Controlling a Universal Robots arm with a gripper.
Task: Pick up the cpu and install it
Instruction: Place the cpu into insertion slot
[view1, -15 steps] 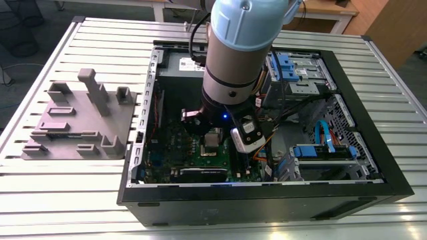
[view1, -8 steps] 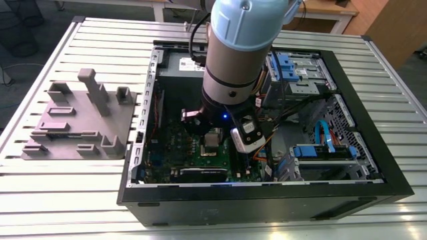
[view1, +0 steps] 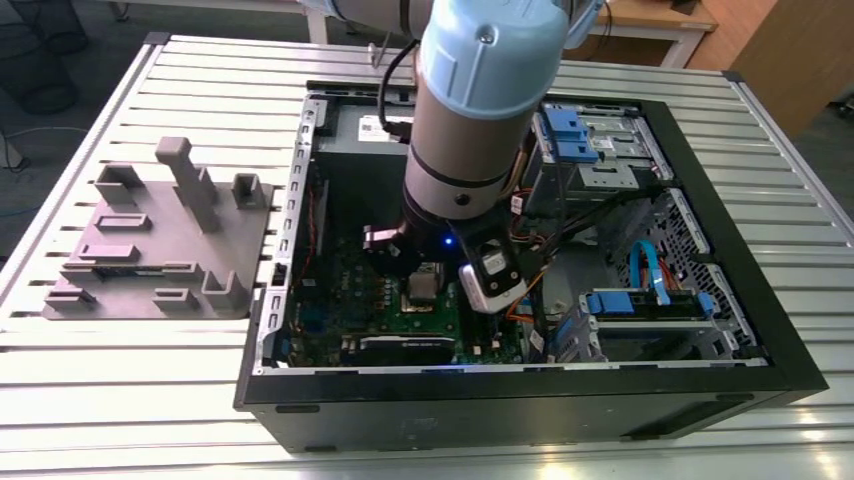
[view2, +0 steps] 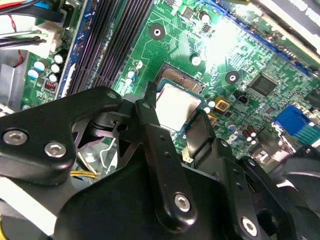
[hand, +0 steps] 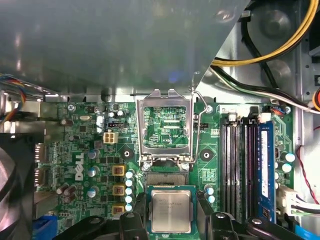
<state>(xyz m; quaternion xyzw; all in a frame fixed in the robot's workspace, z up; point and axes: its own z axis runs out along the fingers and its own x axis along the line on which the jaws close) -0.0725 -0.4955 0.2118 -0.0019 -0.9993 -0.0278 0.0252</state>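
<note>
The cpu (hand: 171, 211), a small square chip with a silver top, sits between my gripper's (hand: 171, 214) two black fingers (hand: 139, 212), which are shut on its opposite edges. In the second wrist view the cpu (view2: 176, 105) hangs close over the motherboard socket (view2: 181, 80), and my gripper (view2: 175, 111) flanks it. The socket's contact field (hand: 165, 176) shows just past the chip's edge. Its metal load plate (hand: 165, 125) is swung open. In the exterior view my gripper (view1: 424, 278) is down inside the open computer case (view1: 747, 250), over the green board.
Memory slots (hand: 245, 165) run beside the socket. Yellow and white cables (hand: 270, 45) cross a corner of the case. Blue drive brackets (view1: 574, 135) and cabling fill the case at the exterior view's right. A grey plastic fixture (view1: 160, 240) stands on the slatted table outside the case.
</note>
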